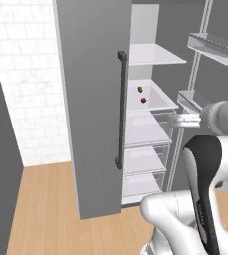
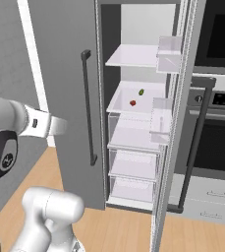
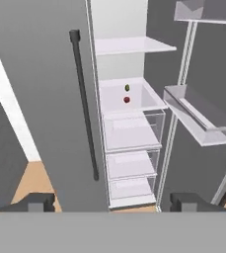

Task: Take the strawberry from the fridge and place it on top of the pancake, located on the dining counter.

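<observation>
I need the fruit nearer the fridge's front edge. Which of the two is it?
The strawberry, the red one; the green fruit sits behind it on the same shelf.

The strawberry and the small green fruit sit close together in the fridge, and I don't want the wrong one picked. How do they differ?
Colour: the strawberry is red, the small green fruit is green. Place: the strawberry lies nearer the shelf's front edge, the green fruit farther back toward the rear wall. Shape: the strawberry looks roundish, the green fruit slightly taller than wide. Both are tiny, similar in size, apart, on the same white shelf of the open fridge.
</observation>
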You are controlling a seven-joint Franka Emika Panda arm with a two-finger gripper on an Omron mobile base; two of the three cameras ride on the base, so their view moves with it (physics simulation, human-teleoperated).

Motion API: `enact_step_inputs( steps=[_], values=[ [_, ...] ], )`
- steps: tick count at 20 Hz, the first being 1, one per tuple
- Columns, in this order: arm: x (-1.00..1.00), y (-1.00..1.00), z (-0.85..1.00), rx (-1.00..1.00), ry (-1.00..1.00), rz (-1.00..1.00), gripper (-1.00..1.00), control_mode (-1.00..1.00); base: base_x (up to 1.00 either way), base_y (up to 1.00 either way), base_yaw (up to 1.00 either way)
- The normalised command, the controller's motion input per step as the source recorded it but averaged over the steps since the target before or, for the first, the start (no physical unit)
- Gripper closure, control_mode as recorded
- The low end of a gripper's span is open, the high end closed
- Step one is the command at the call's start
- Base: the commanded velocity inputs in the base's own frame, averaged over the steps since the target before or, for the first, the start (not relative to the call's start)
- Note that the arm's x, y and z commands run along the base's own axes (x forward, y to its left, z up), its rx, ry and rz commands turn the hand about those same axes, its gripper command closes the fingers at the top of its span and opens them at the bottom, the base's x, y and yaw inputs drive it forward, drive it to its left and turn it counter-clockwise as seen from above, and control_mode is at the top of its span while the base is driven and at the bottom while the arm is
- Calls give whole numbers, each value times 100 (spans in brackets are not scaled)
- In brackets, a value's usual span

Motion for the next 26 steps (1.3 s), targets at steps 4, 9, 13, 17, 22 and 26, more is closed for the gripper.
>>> enact_step_inputs(
  steps=[4, 9, 13, 17, 22, 26],
  values=[
    [-42, 0, 1, 0, -13, 16, -100, -100, 0, 0, 0],
    [-35, 1, 0, 0, -24, 15, -100, -100, 0, 0, 0],
    [7, 0, 0, 0, 0, 0, -100, 100, 25, 0, 0],
    [0, 0, 0, 0, 0, 0, -100, 100, 56, -8, -5],
    [0, 0, 0, 0, 0, 0, -100, 100, 52, -28, -10],
    [0, 0, 0, 0, 0, 0, -100, 100, 43, -37, -14]
  ],
)
